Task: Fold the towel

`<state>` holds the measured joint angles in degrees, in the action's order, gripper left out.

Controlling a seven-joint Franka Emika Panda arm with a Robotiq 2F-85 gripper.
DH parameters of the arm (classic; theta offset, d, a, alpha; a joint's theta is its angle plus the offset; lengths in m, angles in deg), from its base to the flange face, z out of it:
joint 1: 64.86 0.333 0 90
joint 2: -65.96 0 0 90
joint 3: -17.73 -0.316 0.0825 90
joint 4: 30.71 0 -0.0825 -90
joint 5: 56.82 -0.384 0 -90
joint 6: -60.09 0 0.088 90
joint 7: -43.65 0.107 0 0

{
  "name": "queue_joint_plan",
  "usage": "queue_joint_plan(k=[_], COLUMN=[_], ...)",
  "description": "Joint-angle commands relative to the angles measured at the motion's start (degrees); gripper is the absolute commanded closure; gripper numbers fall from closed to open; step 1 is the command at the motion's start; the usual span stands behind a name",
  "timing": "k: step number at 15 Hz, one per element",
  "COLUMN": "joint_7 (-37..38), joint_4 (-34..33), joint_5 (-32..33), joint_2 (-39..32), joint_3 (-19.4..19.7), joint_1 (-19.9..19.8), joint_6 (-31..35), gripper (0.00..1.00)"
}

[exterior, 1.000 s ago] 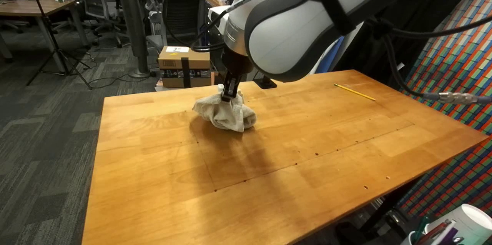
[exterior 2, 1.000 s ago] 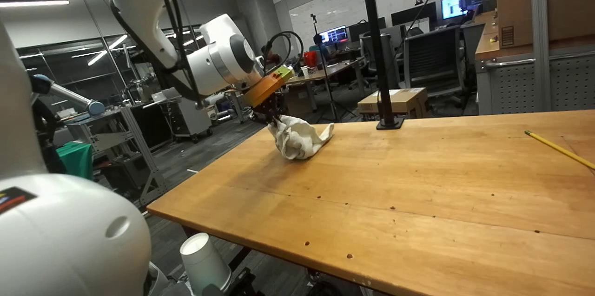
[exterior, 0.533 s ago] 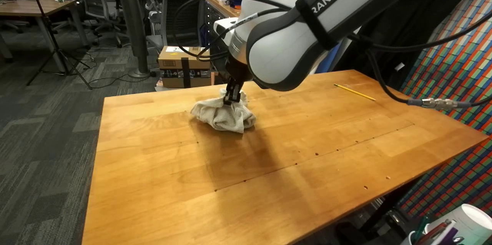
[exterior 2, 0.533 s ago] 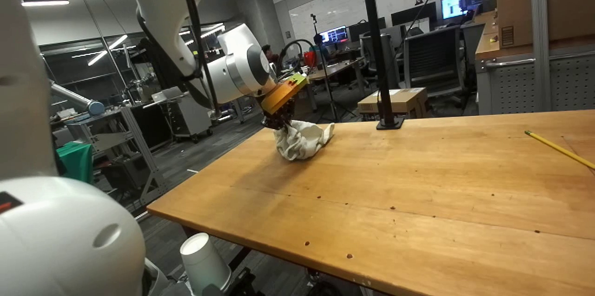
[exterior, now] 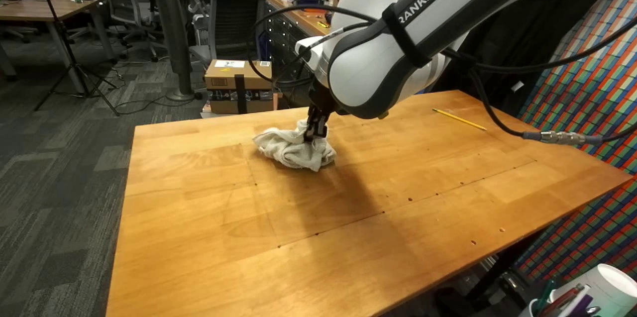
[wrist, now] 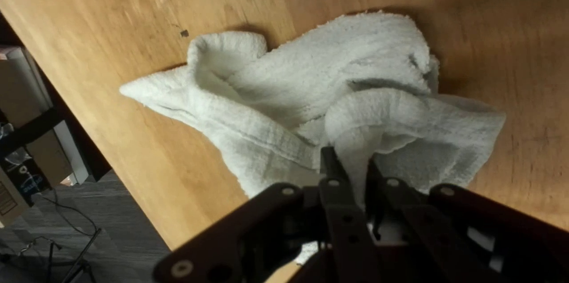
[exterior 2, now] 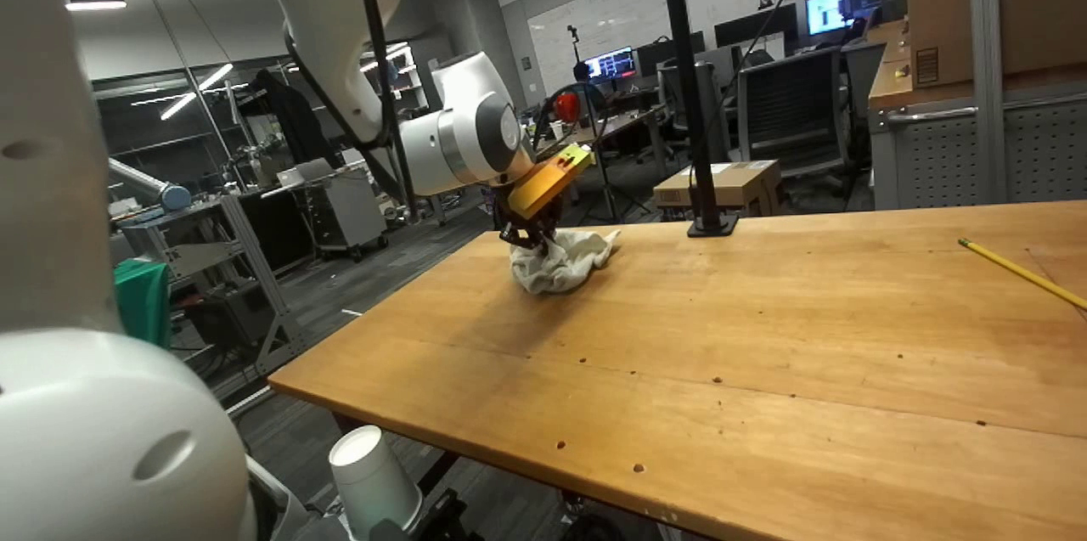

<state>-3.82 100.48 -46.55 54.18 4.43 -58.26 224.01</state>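
The towel is a crumpled whitish cloth (exterior: 291, 153) near the table's far edge, and it also shows in an exterior view (exterior 2: 560, 267). In the wrist view the towel (wrist: 284, 83) lies bunched, with a pointed corner to the left and a loose flap to the right. My gripper (exterior: 315, 137) points down into the towel from above; it also shows in an exterior view (exterior 2: 541, 247). In the wrist view the gripper's fingers (wrist: 351, 156) pinch a raised fold of the towel between them. The underside of the towel is hidden.
The wooden table (exterior: 224, 217) carries a yellow pencil (exterior: 459, 119) and a black post base (exterior 2: 712, 225). Cardboard boxes (exterior: 239, 85) stand on the floor beyond the table's edge. A white cup (exterior 2: 374, 473) is below the near edge.
My gripper has moved right and slightly down in both exterior views. The towel has been dragged a little to the right, and its raised part has sunk and crumpled lower.
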Motion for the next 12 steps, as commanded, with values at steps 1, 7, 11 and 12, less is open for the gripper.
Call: queue_joint_plan(k=[1, 7, 11, 12], joint_7=[-1.87, -0.42, 2.90, 4.55], joint_4=[1.73, 2.95, 4.17, 5.07], joint_5=[-1.00, -0.65, 0.63, 1.31], joint_2=[-0.06, 1.36, 5.18, 6.89], joint_3=[-1.08, -0.97, 1.15, 2.18], joint_1=[-1.26, -1.08, -0.95, -0.87], joint_6=[1.20, 0.67, -0.08, -0.19], gripper=[0.57, 0.13, 0.00, 0.00])
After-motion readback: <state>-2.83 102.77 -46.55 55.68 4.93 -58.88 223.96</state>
